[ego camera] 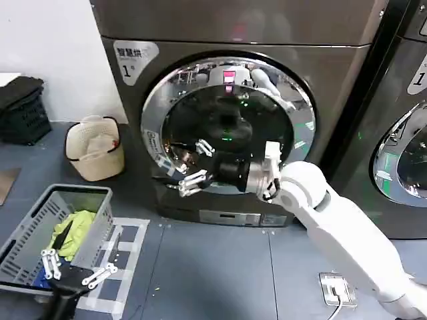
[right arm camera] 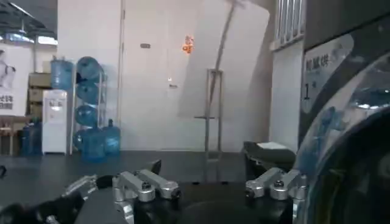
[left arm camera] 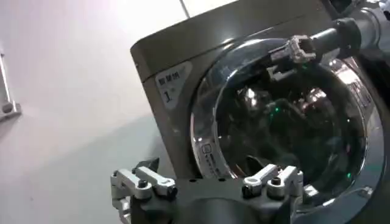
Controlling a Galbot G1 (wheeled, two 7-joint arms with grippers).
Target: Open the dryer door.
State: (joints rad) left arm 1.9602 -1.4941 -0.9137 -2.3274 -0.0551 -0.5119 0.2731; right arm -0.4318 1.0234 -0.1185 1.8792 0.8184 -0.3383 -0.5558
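Reaching across the closed dryer door [ego camera: 230, 127], the right gripper [ego camera: 189, 167] spreads its fingers wide at the chrome rim's lower left edge — the door lies just beyond it. Far lower left, the left gripper [ego camera: 73, 269] idles open above a grey basket [ego camera: 40, 220].

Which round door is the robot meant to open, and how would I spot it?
Find the bronze-grey machine labelled 1, directly before the robot. Its front holds the dryer door, round with dark glass and a wide chrome rim. Unlike the darker machine's door beside it, the right tool sits open at its rim.
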